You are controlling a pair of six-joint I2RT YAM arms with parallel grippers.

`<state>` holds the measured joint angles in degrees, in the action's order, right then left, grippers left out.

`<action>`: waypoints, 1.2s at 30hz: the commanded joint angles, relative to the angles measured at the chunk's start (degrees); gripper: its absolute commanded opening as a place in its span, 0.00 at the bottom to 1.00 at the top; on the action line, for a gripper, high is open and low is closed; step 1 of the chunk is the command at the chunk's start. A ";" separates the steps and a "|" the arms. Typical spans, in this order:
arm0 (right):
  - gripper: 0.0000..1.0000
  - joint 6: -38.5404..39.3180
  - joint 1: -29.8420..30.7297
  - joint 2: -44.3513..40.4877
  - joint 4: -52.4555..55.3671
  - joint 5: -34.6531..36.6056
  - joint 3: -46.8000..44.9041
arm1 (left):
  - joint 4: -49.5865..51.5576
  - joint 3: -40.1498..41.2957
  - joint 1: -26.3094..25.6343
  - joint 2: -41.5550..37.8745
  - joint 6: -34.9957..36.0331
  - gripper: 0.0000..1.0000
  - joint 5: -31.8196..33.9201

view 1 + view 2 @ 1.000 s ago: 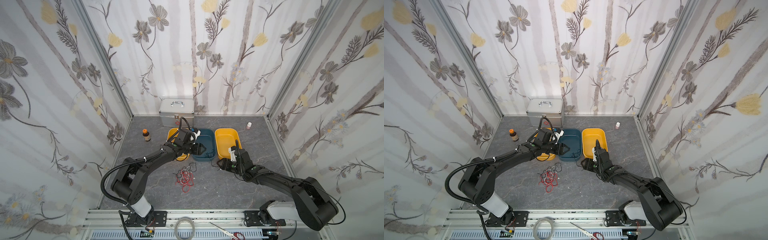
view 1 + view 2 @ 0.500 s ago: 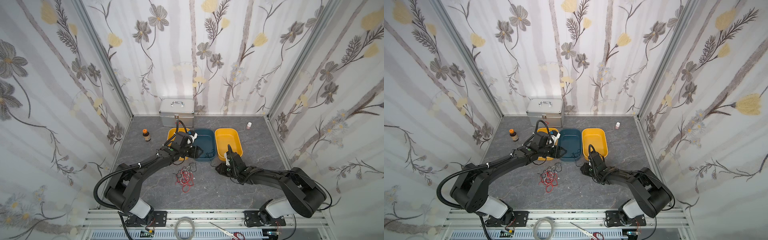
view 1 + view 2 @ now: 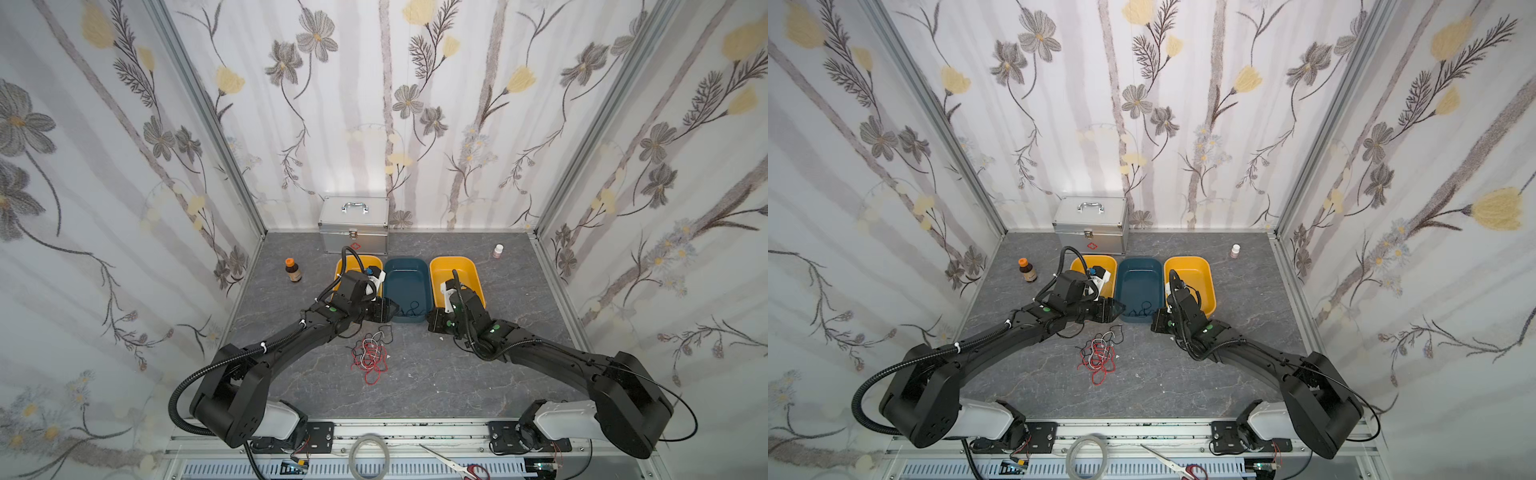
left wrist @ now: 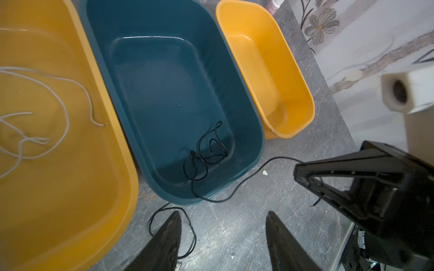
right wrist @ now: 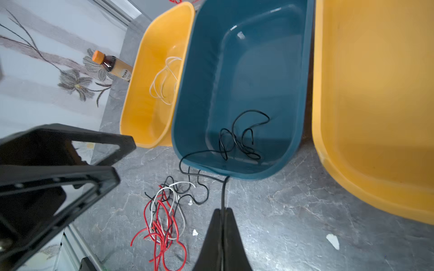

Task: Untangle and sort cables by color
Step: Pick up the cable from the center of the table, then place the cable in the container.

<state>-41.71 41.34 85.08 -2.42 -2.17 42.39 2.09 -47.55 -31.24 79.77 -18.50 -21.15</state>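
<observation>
Tabletop [image 3: 415,395]: carrying tangled cables [image 3: 370,357].
Right gripper [image 5: 222,209]: clamping black cable [image 5: 223,192] near blue bin [image 5: 202,82].
Left gripper [image 4: 223,212]: hovering, jaws spread, empty.

The grey marbled counter [image 3: 415,386] carries a metal case [image 3: 354,224] against the back wall, with a brown bottle [image 3: 293,270] and a small white bottle [image 3: 498,250] well apart towards the back corners. In front of the case three bins stand side by side: a yellow bin [image 3: 351,262], a blue bin [image 3: 407,278] and a second yellow bin [image 3: 453,266]. Nearer the front lies a cable tangle [image 3: 370,357] of red, white and black, a black cable [image 5: 223,192] trails over the blue bin's rim onto the counter, and a few white scraps [image 5: 333,241] dot the bare surface.
</observation>
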 commanded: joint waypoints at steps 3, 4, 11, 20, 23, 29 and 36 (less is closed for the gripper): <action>0.00 5.83 -0.44 2.02 2.40 4.20 7.80 | -2.02 2.66 1.60 -2.91 -2.70 0.60 -0.31; 0.00 6.96 -0.69 3.25 3.30 4.86 10.03 | -2.09 3.01 1.75 -3.34 -2.98 0.60 -0.39; 0.00 13.03 -3.63 14.27 5.81 11.01 23.44 | -1.41 5.52 2.58 -7.22 -3.93 0.60 -0.08; 0.05 14.60 -3.71 26.97 5.16 9.15 32.16 | -0.40 7.62 3.14 -10.51 -4.90 0.62 0.42; 0.10 14.07 -4.20 29.47 5.20 5.45 33.42 | -0.33 7.73 3.20 -10.17 -5.09 0.62 0.32; 0.39 14.07 -4.77 28.25 6.72 6.30 32.96 | 0.06 7.89 3.29 -10.07 -5.57 0.62 0.80; 0.48 14.66 -7.19 23.28 5.76 3.38 30.51 | 0.30 8.11 3.47 -8.76 -7.24 0.63 1.07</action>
<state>-27.77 34.65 109.84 4.45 3.11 73.43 2.20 -39.68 -27.81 70.57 -24.47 -20.53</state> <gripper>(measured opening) 0.472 0.634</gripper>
